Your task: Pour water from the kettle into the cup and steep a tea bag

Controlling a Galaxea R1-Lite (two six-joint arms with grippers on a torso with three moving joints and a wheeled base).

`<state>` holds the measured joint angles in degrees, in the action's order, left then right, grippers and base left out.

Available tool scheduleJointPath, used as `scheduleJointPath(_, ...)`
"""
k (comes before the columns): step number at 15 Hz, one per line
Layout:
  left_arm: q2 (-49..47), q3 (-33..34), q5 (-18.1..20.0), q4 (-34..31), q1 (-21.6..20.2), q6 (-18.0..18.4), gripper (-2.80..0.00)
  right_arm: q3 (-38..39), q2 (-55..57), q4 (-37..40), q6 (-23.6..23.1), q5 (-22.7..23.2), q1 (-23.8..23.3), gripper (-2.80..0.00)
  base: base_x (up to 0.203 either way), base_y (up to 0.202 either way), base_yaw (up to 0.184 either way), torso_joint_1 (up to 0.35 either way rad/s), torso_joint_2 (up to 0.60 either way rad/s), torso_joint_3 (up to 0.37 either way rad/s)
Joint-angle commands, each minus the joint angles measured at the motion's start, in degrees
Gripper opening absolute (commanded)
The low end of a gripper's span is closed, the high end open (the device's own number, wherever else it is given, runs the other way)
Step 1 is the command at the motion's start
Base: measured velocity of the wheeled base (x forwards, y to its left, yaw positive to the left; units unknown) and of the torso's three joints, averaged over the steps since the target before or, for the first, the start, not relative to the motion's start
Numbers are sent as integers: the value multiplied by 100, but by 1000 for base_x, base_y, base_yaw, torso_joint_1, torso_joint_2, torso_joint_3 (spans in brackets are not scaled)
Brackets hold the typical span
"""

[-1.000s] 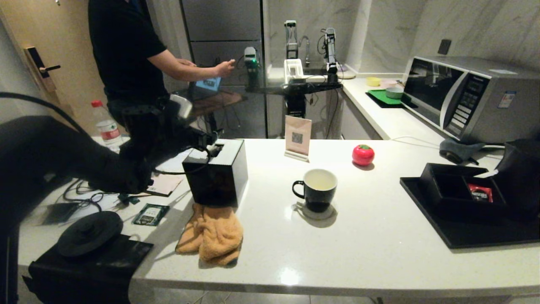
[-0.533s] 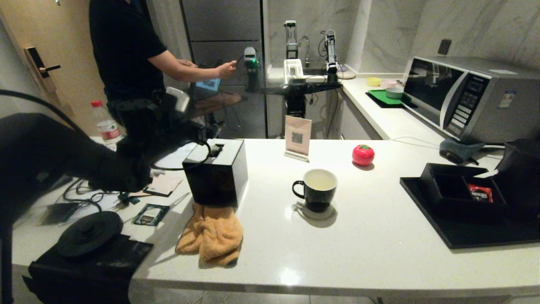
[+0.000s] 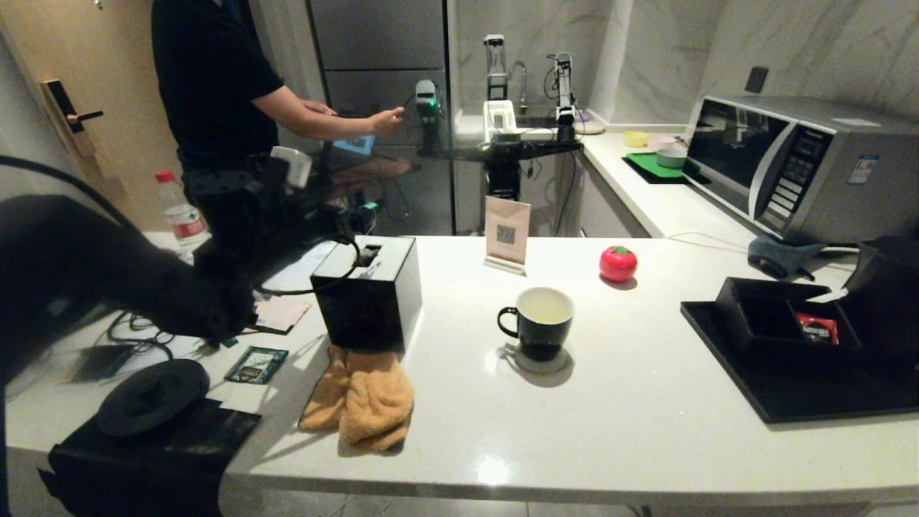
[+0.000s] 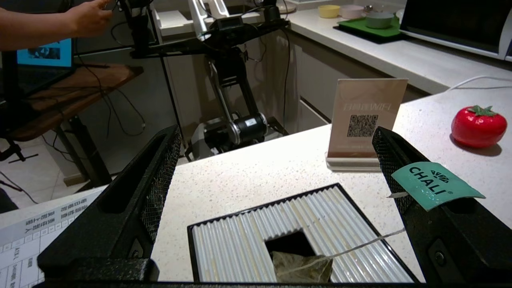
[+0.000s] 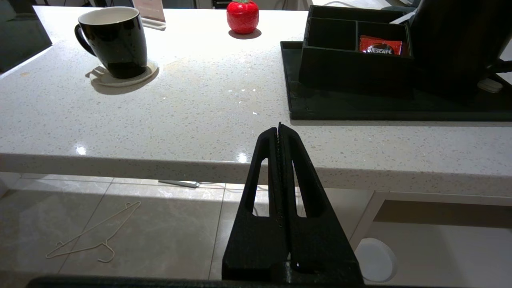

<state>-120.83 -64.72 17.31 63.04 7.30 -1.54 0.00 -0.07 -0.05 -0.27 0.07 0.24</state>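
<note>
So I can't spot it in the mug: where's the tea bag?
Left wrist view: the small grey-green paper tea bag sits in the ribbed black box's top slot.

Black cup (image 3: 540,324) with white inside, white speckled table (image 3: 617,431), red tomato-shaped ornament (image 3: 618,263), orange cloth (image 3: 362,398), teal tag (image 4: 434,189), white ribbed box top (image 4: 256,244).

Speckled white stone surface (image 3: 646,431) looks polished and glossy; the black ceramic mug (image 3: 538,323) shines too, while the orange terry cloth (image 3: 362,398) looks fuzzy and matt.
</note>
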Motion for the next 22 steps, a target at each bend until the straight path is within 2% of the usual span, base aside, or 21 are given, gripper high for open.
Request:
scheduleJointPath(1, 51, 57, 27, 0, -33, 99, 0, 0, 7, -4, 0, 1, 2, -280, 0, 0, 0, 0, 0, 0)
scheduleJointPath(3, 59, 143, 44, -81, -95, 270, 0, 0, 7, -4, 0, -7, 2, -280, 0, 0, 0, 0, 0, 0)
scheduleJointPath(6, 82, 263, 44, -55, -119, 272, 0, 0, 7, 5, 0, 1, 2, -280, 0, 0, 0, 0, 0, 0)
scheduleJointPath(8, 86, 258, 44, -17, -119, 141, 0, 0, 7, -4, 0, 1, 2, -280, 0, 0, 0, 0, 0, 0)
scheduleJointPath(10, 77, 258, 36, 101, -123, -163, 0, 0, 7, -4, 4, -2, 2, -280, 0, 0, 0, 0, 0, 0)
scheduleJointPath(12, 68, 271, 35, 117, -234, -124, 0, 0, 7, -4, 0, 1, 2, -280, 0, 0, 0, 0, 0, 0)
scheduleJointPath(13, 69, 275, 42, 95, -266, -59, 0, 0, 7, -3, 0, 1, 2, -280, 0, 0, 0, 0, 0, 0)
scheduleJointPath(15, 78, 275, 138, -104, -382, 297, 0, 0, 7, -4, 0, -1, 2, -280, 0, 0, 0, 0, 0, 0)
scheduleJointPath(18, 143, 245, 611, -507, -618, 756, 0, 0, 7, -4, 0, 0, 2, -280, 0, 0, 0, 0, 0, 0)
scheduleJointPath(22, 174, 204, 987, -731, -730, 1213, 0, 0, 7, 4, 0, 1, 2, -280, 0, 0, 0, 0, 0, 0)
